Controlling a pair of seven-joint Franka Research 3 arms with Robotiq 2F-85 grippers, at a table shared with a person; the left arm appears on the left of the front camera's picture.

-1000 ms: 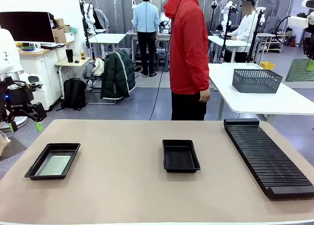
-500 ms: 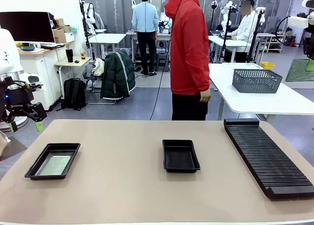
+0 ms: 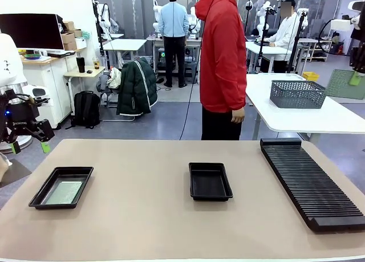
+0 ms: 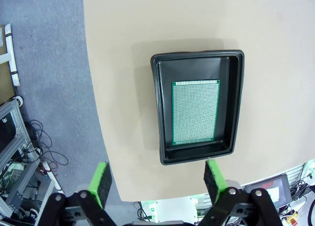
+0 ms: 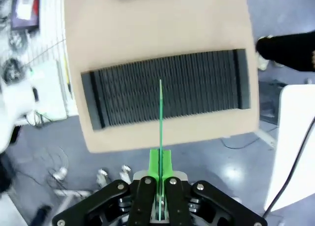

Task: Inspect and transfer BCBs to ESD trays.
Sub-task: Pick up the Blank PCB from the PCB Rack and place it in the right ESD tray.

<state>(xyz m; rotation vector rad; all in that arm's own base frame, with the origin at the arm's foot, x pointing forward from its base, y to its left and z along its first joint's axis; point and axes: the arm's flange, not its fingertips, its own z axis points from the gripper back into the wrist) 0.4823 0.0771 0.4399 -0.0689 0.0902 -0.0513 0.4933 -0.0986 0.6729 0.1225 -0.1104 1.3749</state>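
One ESD tray (image 3: 40,196) lies at the table's left with a green BCB (image 3: 63,192) flat inside it. Seen from the left wrist, that tray (image 4: 158,113) and its BCB (image 4: 195,113) lie below my left gripper (image 4: 156,180), which hangs open and empty above the table's edge. From the front, the left gripper (image 3: 27,143) hovers left of the table. A second ESD tray (image 3: 210,181) sits empty at mid-table. High at the right edge, my right gripper (image 3: 356,73) is shut on another BCB (image 3: 342,85). That BCB (image 5: 160,113) appears edge-on in the right gripper (image 5: 160,163).
A long black slotted rack (image 3: 311,182) lies along the table's right side, and shows as the rack (image 5: 197,95) under the held board. A person in a red hoodie (image 3: 222,56) stands at the far edge. A grey wire basket (image 3: 297,93) sits on a white table behind.
The right gripper has shifted slightly at the top right, and its board now tilts a little differently. The person in red has stepped slightly right. The left arm has not moved.
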